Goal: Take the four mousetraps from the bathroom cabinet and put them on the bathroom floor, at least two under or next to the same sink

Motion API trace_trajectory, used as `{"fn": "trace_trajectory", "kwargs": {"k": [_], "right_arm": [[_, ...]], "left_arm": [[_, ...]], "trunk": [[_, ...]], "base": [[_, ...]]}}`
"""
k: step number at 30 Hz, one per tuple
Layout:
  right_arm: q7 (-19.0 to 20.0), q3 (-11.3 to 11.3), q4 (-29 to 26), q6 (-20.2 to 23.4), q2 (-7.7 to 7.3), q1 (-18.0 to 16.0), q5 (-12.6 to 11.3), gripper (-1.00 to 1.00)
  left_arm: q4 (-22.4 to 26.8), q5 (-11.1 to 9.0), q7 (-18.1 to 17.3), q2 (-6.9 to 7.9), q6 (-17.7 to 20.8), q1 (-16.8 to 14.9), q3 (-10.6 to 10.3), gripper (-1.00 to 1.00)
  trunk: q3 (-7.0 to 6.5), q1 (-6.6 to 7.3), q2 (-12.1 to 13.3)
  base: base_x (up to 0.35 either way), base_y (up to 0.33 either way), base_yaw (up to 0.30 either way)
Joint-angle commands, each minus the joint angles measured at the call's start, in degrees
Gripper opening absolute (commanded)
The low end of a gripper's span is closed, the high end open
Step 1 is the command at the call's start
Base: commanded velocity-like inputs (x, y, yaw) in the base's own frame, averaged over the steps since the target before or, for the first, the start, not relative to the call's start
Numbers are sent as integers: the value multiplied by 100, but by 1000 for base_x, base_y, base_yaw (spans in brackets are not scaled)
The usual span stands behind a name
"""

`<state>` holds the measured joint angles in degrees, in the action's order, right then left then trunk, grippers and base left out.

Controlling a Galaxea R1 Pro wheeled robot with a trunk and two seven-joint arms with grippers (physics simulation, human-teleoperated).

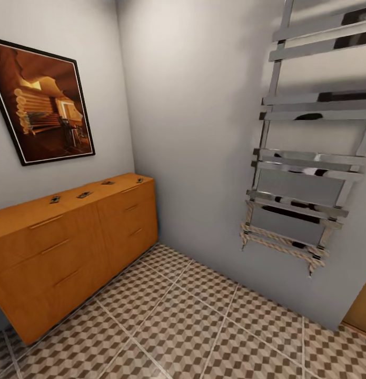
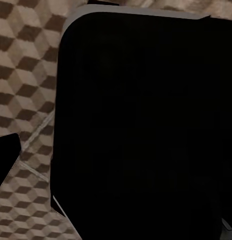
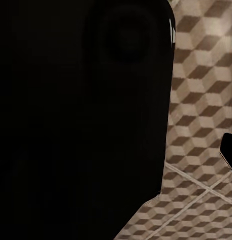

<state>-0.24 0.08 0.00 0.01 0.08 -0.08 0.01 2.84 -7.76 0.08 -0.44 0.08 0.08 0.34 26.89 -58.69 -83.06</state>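
The orange-brown cabinet stands against the left wall in the head view. Several mousetraps lie in a row on its top: one nearest, another beside it, and more toward the far end. The cube-patterned bathroom floor spreads in front of the cabinet, and it also shows in the left wrist view and the right wrist view beside the robot's dark body. A dark tip sits at the picture's edge; whether the grippers are open or shut is hidden. The sink is out of view.
A chrome towel rail hangs on the right wall, sticking out a little. A framed picture hangs above the cabinet. A strip of orange-brown wood shows at the far right edge. The room's corner lies behind the cabinet's far end.
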Motion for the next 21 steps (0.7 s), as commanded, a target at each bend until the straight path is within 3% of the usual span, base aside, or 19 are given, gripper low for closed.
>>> {"fn": "trace_trajectory", "kwargs": {"k": [1,18,21], "right_arm": [[-2,1,0,0,1,-1,0,100],[-2,32,0,1,4,-1,36,100],[-7,53,0,-9,8,-1,57,100]], "left_arm": [[6,-50,1,-1,1,1,-1,100],[-2,-51,1,0,-18,1,-1,100],[1,-51,1,0,-24,1,0,100]], "trunk": [[4,-3,-2],[4,-3,-2],[4,-3,-2]], "base": [[321,0,0],[321,0,2],[321,0,242]]}}
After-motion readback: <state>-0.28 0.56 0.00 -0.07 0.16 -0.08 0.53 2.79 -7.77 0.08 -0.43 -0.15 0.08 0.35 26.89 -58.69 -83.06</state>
